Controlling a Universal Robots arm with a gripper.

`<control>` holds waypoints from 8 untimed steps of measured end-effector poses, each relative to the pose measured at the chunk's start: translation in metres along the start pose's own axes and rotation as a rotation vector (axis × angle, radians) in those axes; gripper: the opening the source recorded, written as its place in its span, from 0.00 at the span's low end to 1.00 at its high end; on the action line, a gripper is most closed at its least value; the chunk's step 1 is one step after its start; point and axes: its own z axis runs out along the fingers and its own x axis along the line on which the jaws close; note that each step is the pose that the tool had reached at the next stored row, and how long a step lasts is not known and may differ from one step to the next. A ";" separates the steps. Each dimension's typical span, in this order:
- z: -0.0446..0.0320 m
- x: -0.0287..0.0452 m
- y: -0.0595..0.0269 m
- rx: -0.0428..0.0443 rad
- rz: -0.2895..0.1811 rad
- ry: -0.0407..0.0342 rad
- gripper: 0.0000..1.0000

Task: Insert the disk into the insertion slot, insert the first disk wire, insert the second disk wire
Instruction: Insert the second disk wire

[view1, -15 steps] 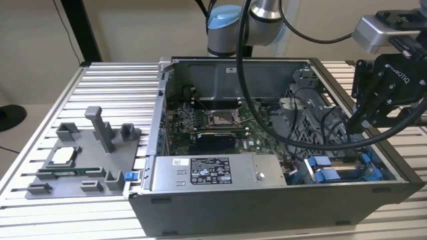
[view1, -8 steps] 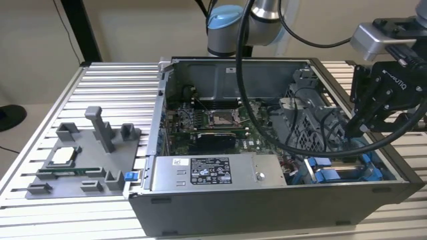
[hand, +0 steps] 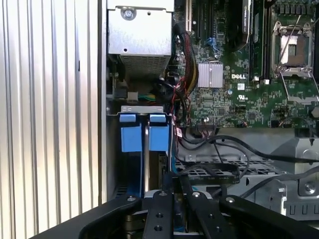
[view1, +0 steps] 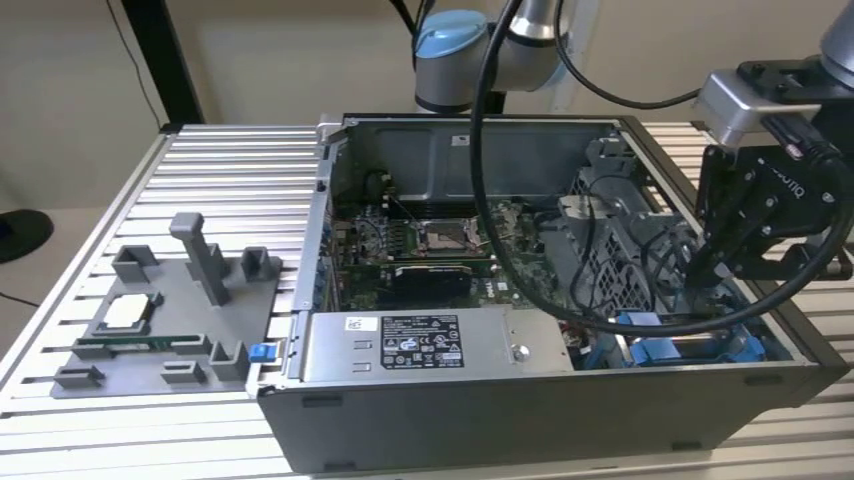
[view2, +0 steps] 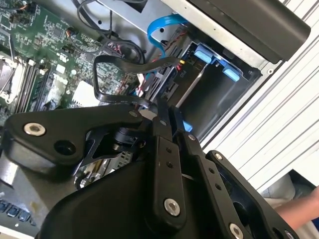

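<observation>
The disk stands in the insertion slot at the case's front corner on the exterior view's right, its blue frame tabs at the mouth. My gripper hangs just above the slot and beside the disk, fingers pressed together on the end of a flat black disk wire that loops away over the motherboard. The gripper and the same black wire also appear in the first wrist view. In the exterior view the gripper reaches down into the case above the blue pieces.
A grey box with a white-and-black label fills the case front beside the slot. The motherboard lies behind it. A blue cable curls near the slot. A grey parts fixture sits on the ribbed table. A person's hand is beyond the case.
</observation>
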 end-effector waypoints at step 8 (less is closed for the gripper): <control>0.0114 0.0015 0.0008 0.0076 -0.001 0.0000 0.00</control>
